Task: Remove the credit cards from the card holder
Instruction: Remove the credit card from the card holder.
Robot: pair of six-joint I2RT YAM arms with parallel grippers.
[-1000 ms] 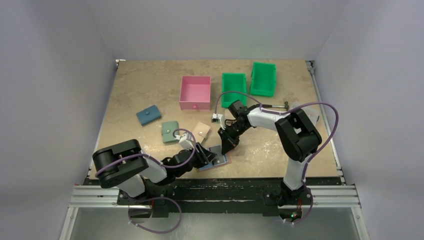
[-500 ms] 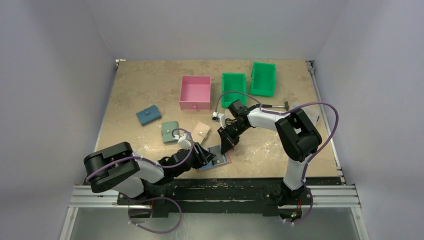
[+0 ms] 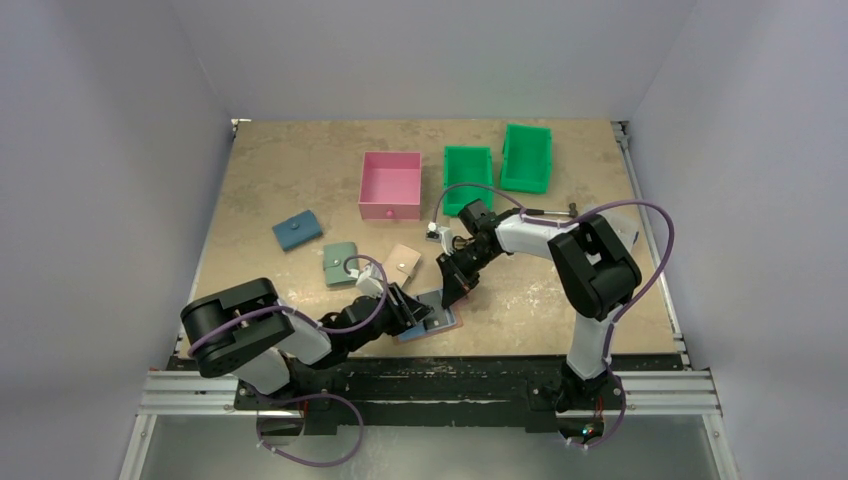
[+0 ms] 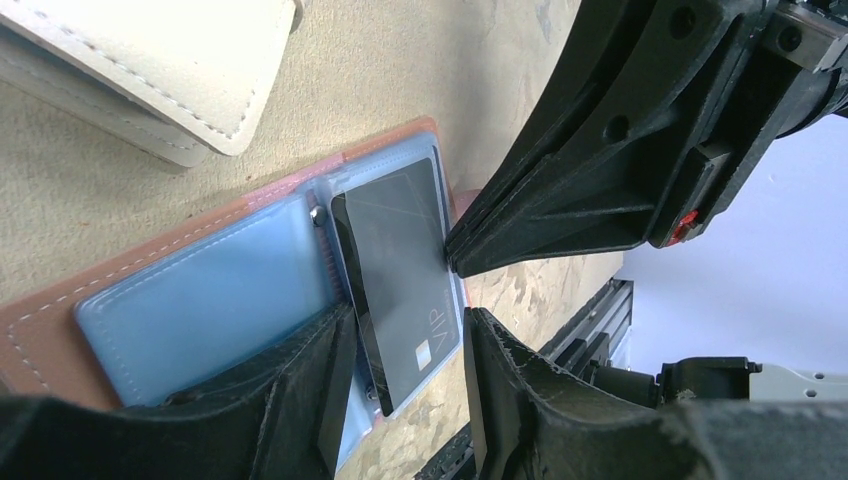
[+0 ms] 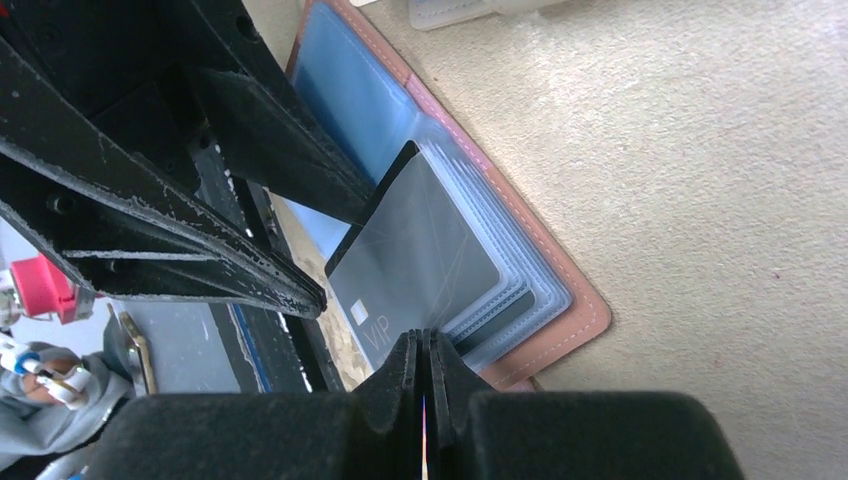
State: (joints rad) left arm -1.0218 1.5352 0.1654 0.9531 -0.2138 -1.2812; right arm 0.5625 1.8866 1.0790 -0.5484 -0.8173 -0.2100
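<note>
The reddish-brown card holder (image 3: 446,326) lies open near the table's front edge, its blue lining (image 4: 200,300) facing up. A dark grey credit card marked VIP (image 4: 400,270) sticks partway out of a pocket, towards the holder's middle fold. My left gripper (image 4: 405,330) is open, its fingers apart on either side of this card (image 5: 420,255), close to its long edges. One finger (image 5: 290,140) rests on the lining. My right gripper (image 5: 422,338) is shut with nothing in it. Its tip (image 4: 452,258) presses at the card's edge. A dark strip (image 5: 500,312) shows in the stacked pockets.
A beige wallet (image 3: 403,262) lies just behind the card holder, with a sage green one (image 3: 340,262) and a blue one (image 3: 297,231) to its left. A pink box (image 3: 390,185) and two green bins (image 3: 467,177) (image 3: 526,157) stand farther back. The table's front rail is right below the holder.
The left arm's rear links swung a little left and came back. The right wrist shifted slightly up-left. Both grippers stay at the card holder.
</note>
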